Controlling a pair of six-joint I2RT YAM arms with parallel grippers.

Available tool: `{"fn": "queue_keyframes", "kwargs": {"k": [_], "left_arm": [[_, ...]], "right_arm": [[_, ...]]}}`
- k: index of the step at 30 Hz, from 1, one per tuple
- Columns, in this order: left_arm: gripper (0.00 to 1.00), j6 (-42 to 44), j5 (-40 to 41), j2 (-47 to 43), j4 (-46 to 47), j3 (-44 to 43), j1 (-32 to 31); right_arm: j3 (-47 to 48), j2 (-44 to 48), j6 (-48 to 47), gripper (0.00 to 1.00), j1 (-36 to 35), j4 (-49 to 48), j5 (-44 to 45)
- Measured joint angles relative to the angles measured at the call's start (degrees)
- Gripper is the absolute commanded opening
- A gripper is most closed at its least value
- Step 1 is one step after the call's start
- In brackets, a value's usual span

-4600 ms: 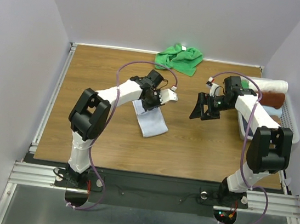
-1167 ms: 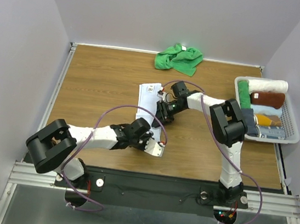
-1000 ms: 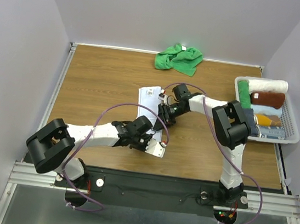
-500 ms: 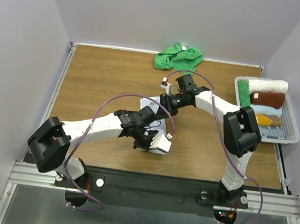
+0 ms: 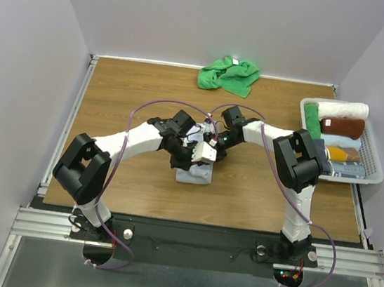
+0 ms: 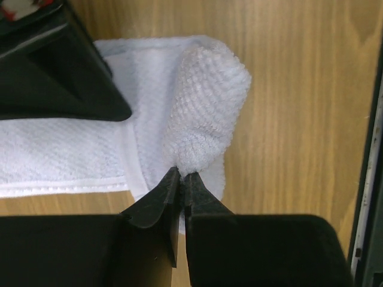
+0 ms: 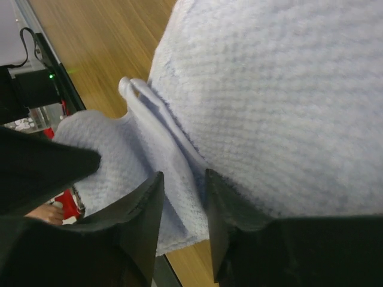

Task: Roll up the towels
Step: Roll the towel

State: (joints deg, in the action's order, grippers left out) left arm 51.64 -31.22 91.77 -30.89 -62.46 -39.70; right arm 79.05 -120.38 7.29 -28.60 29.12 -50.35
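Note:
The pale bluish-white towel [image 5: 193, 175] lies mid-table, its near end lifted into a soft fold [image 6: 206, 101]. My left gripper [image 5: 191, 159] is above it, shut on the tip of that fold [image 6: 181, 173]. Right beside it, my right gripper [image 5: 214, 146] hangs over the towel's far part. In the right wrist view its jaws [image 7: 182, 179] stand apart with a ridge of the towel [image 7: 269, 89] running between them, not squeezed. One of its black fingers [image 6: 54, 78] shows in the left wrist view. The bright green towel [image 5: 229, 75] lies crumpled at the table's far edge.
A white basket [image 5: 374, 157] at the right edge holds rolled towels, among them a cream-white one [image 5: 338, 107] and a brown one [image 5: 343, 126]. Both arms cross over the table's middle. A metal rail runs along the left side [image 5: 67, 127].
My left gripper has carried the pale towel's near end away from the front edge toward the middle, folding it over. The right gripper's jaws have parted slightly.

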Motion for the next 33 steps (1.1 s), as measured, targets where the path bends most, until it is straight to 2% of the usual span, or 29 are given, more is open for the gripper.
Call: {"fn": "queue_keyframes", "kwargs": {"k": [1, 2, 6, 16, 22, 33], "left_arm": [[0.00, 0.1, 0.0, 0.5, 0.0, -0.3, 0.6], [0.00, 0.2, 0.0, 1.1, 0.1, -0.7, 1.2], [0.00, 0.5, 0.3, 3.4, 1.3, -2.1, 2.3], [0.01, 1.6, 0.2, 4.7, 1.8, -6.2, 2.3], [0.02, 2.5, 1.0, 7.8, 2.3, -8.6, 2.3], [0.04, 4.1, 1.4, 13.6, 2.3, -11.7, 2.5]], "right_arm": [[0.0, 0.0, 0.0, 0.45, 0.0, 0.0, -0.2], [0.1, 0.0, 0.0, 0.53, 0.0, 0.0, -0.4], [2.0, 0.0, 0.3, 0.60, 0.0, 0.4, -0.5], [5.0, 4.3, 0.9, 0.64, 5.4, 0.5, 0.4], [5.1, 6.1, 0.5, 0.79, 7.8, 1.6, -0.2], [1.8, 7.5, -1.3, 0.80, 7.5, 3.3, -0.7]]}}
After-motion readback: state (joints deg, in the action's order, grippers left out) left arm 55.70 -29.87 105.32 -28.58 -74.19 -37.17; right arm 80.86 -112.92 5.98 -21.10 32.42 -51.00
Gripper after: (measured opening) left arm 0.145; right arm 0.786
